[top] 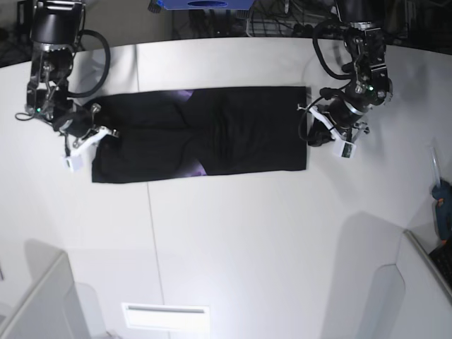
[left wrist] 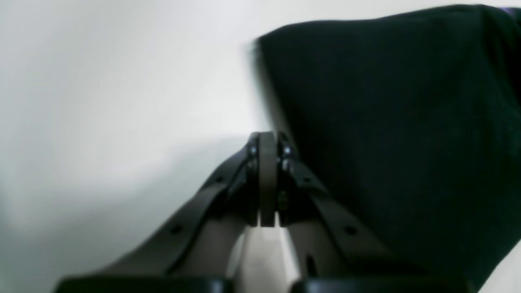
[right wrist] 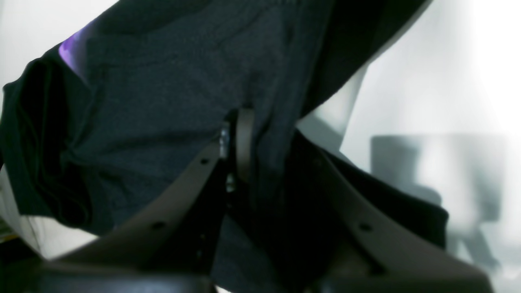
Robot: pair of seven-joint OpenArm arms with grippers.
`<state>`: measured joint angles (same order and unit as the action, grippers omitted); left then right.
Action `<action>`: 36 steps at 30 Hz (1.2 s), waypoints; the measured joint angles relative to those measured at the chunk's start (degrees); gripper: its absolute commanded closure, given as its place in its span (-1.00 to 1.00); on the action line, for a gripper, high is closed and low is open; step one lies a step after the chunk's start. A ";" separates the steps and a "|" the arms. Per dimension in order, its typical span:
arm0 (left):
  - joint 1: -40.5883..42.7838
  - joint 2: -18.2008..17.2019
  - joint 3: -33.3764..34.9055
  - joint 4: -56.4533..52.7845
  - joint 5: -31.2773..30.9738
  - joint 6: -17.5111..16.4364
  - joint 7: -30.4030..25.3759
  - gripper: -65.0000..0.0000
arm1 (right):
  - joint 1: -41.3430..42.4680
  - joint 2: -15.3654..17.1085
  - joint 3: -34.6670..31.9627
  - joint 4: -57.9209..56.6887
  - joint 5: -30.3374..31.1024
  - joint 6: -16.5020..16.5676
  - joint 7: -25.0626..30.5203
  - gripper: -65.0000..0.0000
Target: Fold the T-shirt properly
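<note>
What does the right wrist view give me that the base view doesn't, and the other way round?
Only the right wrist view shows the right gripper closed on a bunch of black cloth, with fabric draped over one finger. Only the base view shows the whole T-shirt lying as a long folded strip on the white table, the left gripper at its opposite end, and purple print along the middle folds. Both show the black shirt with a hint of purple.
</note>
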<state>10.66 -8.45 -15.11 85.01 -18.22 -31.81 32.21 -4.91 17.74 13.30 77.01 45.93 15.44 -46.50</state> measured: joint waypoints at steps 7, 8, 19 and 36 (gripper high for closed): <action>-2.62 0.52 6.84 -0.02 0.26 6.56 0.61 1.00 | -2.75 -1.44 -0.26 8.59 -10.69 -1.46 -0.83 1.00; -2.69 0.55 7.26 -0.04 0.22 6.58 0.59 1.00 | -2.89 -2.16 -0.17 10.14 -12.68 -1.57 -1.84 1.00; -2.97 0.46 7.54 0.00 0.24 6.56 0.79 1.00 | -6.27 -8.83 -0.52 25.05 -25.31 -1.53 -3.45 1.00; -2.05 0.02 11.43 0.48 0.17 7.50 -0.33 1.00 | -6.29 -13.05 -4.63 36.68 -25.40 -1.49 -11.28 1.00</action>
<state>8.60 -8.43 -3.68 85.49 -18.04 -24.32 31.88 -11.20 4.69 8.67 113.69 20.53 13.96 -57.78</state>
